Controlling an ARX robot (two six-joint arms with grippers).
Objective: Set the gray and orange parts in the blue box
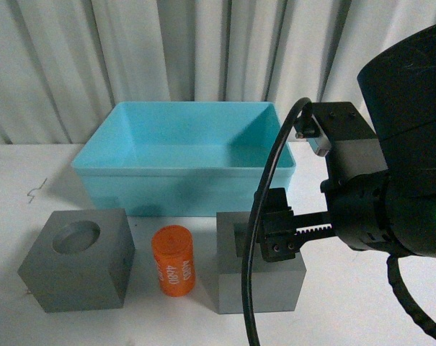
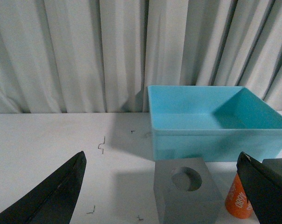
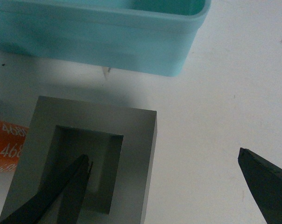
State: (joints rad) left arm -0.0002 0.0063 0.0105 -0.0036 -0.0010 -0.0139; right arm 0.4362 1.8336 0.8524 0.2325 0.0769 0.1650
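Note:
The blue box (image 1: 181,170) stands empty at the back of the white table. In front of it sit, in a row, a gray cube with a round recess (image 1: 81,263), an orange cylinder (image 1: 174,261) with white print, and a gray cube with a square recess (image 1: 261,281). My right gripper (image 3: 164,156) is open just above the square-recess cube (image 3: 131,135): one finger hangs over the recess, the other over bare table beside the cube. My left gripper (image 2: 161,156) is open and empty, facing the round-recess cube (image 2: 187,191), with the orange cylinder (image 2: 236,203) by one finger and the blue box (image 2: 215,140) beyond.
A pleated white curtain (image 1: 167,50) closes off the back. A small bent dark mark is on the table left of the box. The right arm's black cable (image 1: 264,216) loops in front of the square-recess cube.

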